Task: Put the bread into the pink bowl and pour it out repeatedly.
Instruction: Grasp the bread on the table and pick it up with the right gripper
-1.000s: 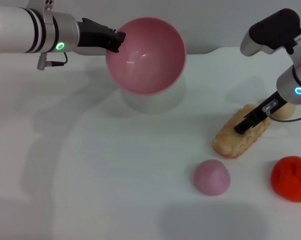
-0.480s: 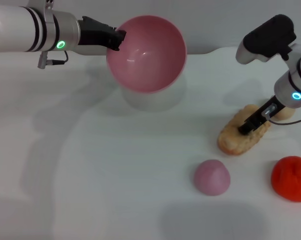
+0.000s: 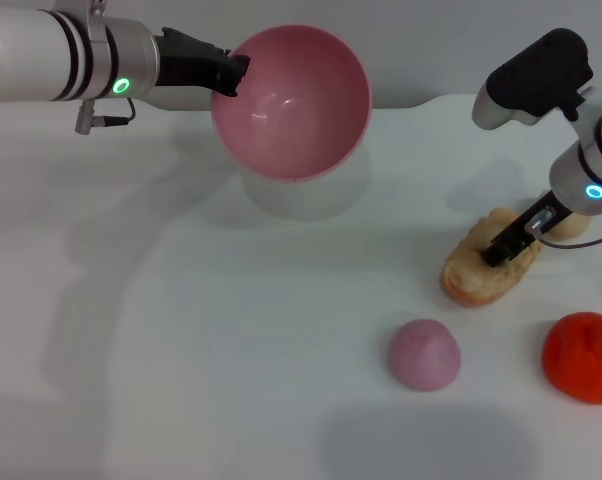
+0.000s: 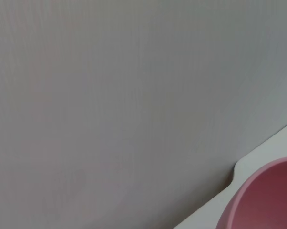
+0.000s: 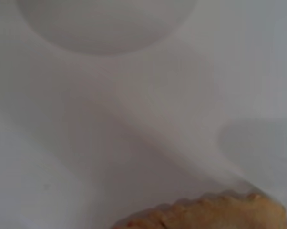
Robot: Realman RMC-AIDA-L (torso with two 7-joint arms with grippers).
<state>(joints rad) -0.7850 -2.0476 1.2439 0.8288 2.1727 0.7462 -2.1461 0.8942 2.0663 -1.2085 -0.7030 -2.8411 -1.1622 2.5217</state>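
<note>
The pink bowl (image 3: 291, 100) hangs tilted above the table at the back, its empty inside facing forward. My left gripper (image 3: 236, 75) is shut on its left rim. The left wrist view shows only a piece of the pink bowl (image 4: 265, 200) at one corner. The bread (image 3: 473, 272), tan side up, lies at the right with its far end raised off the table. My right gripper (image 3: 508, 243) is closing on that far end. An edge of the bread (image 5: 210, 212) shows in the right wrist view.
A small solid pink dome (image 3: 424, 354) sits in front of the bread. A red-orange lump (image 3: 583, 357) lies at the front right, and a small beige lump (image 3: 571, 222) is behind the right gripper. The table's back edge (image 4: 239, 167) runs just behind the bowl.
The right gripper has closed a little, tipping the bread up so it looks shorter. The bowl in the left gripper has hardly moved.
</note>
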